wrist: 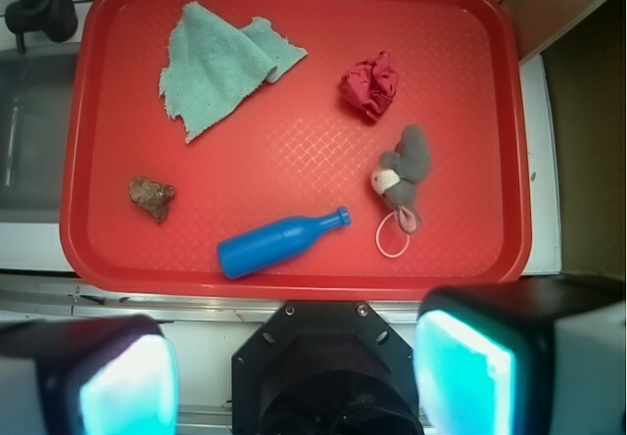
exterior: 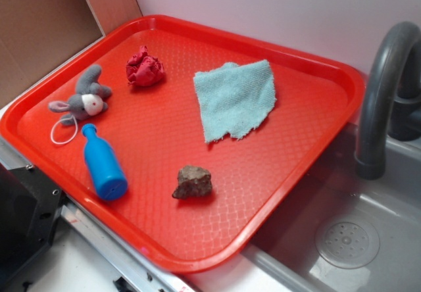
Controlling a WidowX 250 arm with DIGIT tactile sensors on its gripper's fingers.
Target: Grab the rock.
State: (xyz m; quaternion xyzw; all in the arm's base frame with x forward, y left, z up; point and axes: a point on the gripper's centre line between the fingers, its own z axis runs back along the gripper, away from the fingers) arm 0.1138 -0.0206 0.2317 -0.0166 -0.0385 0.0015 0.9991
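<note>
The rock (wrist: 152, 198) sits near the tray's (wrist: 294, 283) front edge, ahead and left of the hand (wrist: 294, 376), whose fingers (wrist: 118, 381) are spread wide, holding nothing.

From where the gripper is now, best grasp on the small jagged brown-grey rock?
Come straight down on the small jagged brown-grey rock and pinch across its narrower width. It lies flat and alone on the red plastic tray, clear of the blue plastic bottle. The open gripper probably spans it.
</note>
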